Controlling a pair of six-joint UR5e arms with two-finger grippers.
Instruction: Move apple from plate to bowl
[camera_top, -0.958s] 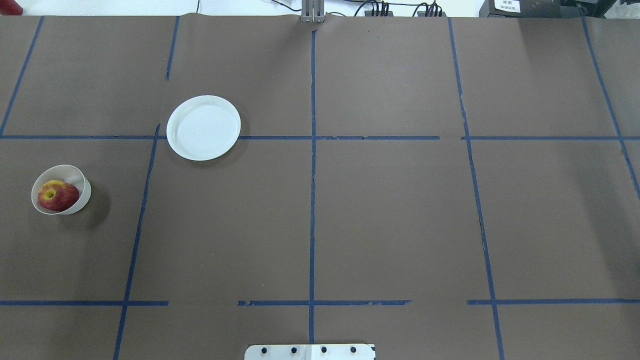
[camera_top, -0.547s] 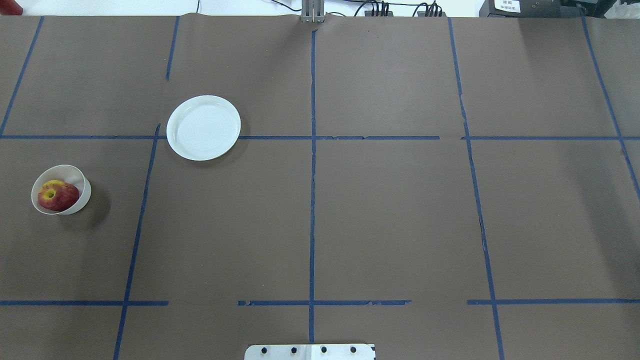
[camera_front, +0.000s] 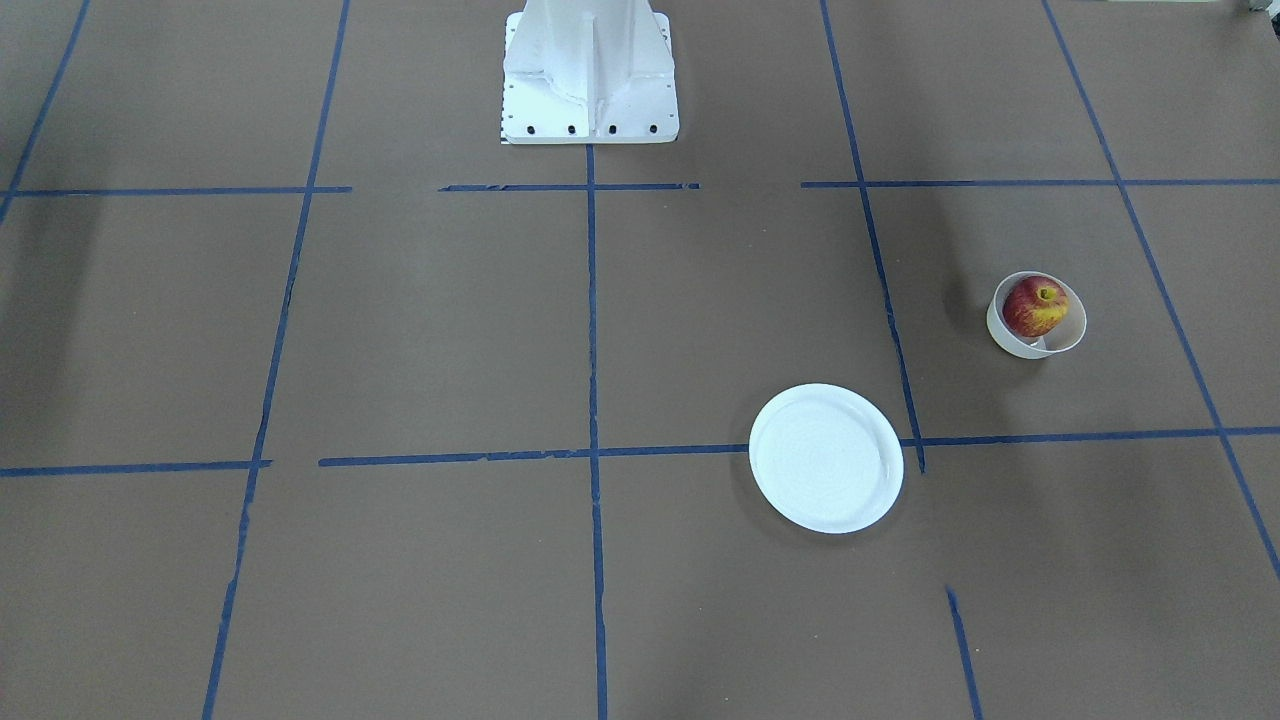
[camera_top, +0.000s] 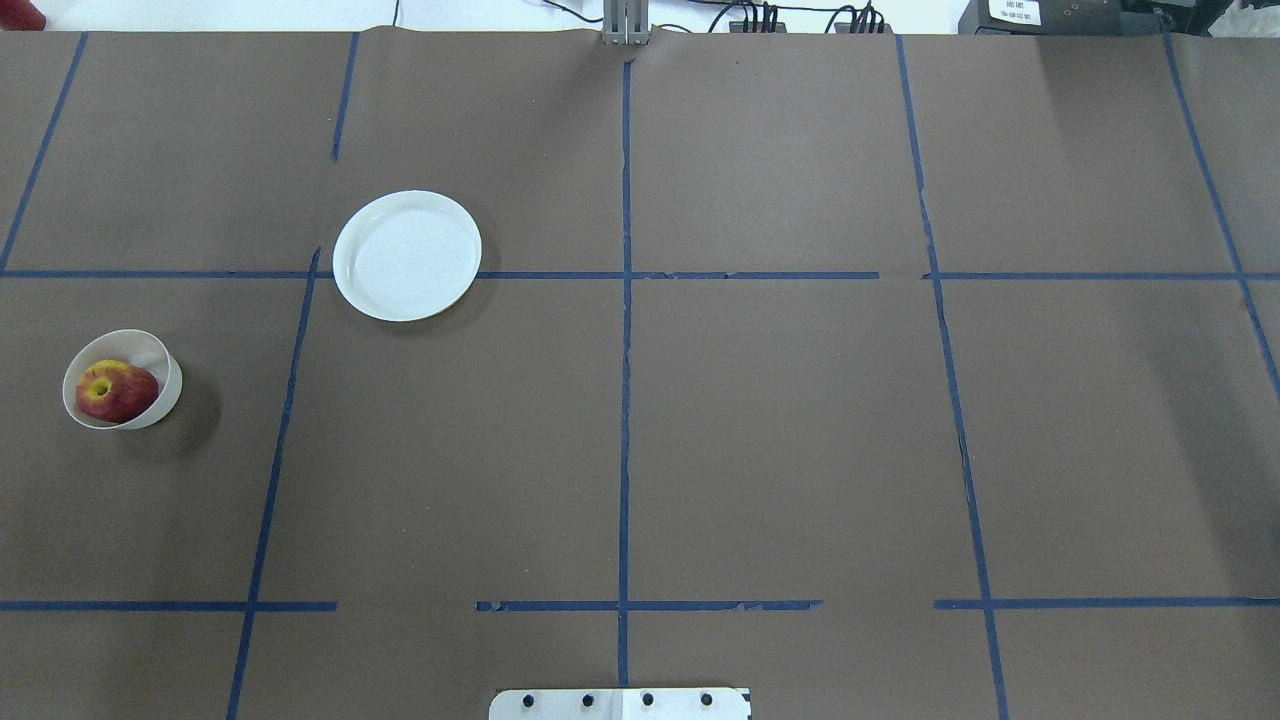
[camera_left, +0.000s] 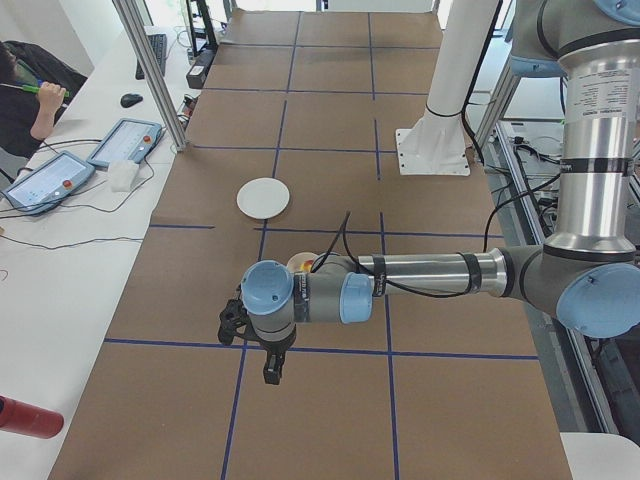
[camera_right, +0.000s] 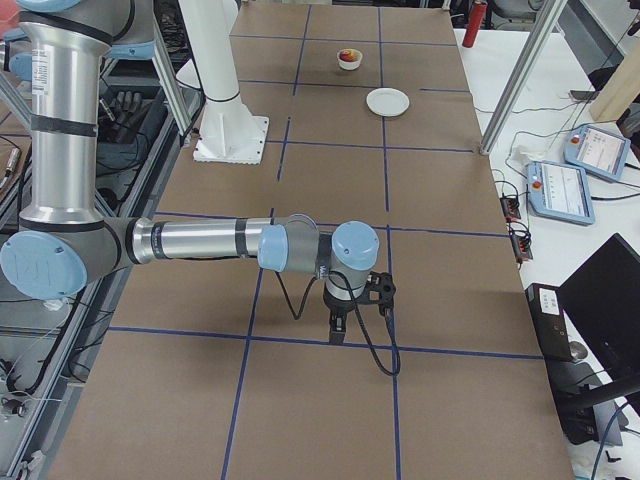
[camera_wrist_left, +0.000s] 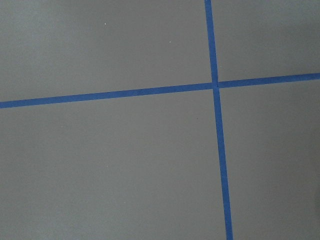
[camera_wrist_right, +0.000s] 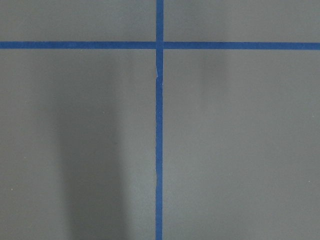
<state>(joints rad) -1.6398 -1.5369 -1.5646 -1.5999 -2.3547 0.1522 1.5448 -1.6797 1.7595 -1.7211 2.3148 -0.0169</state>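
Note:
The red and yellow apple (camera_top: 118, 392) lies inside the small cream-white bowl (camera_top: 160, 352) at the table's left side; it also shows in the front view (camera_front: 1035, 305) in the bowl (camera_front: 1040, 346). The flat white plate (camera_top: 407, 255) (camera_front: 826, 458) is empty, farther back and to the right of the bowl. Neither gripper shows in the overhead or front view. The left gripper (camera_left: 271, 372) hangs over bare table, well away from the bowl (camera_left: 298, 262). The right gripper (camera_right: 335, 332) hangs over bare table far from bowl (camera_right: 349, 58) and plate (camera_right: 387, 101). Both are open. Both wrist views show only brown table and blue tape.
The white robot pedestal (camera_front: 590, 80) stands at the table's near-robot edge. Blue tape lines (camera_top: 625, 300) grid the brown cover. An operators' desk with tablets (camera_left: 40, 182) (camera_right: 562, 190) runs along the far side. A red cylinder (camera_left: 30, 418) lies at one corner.

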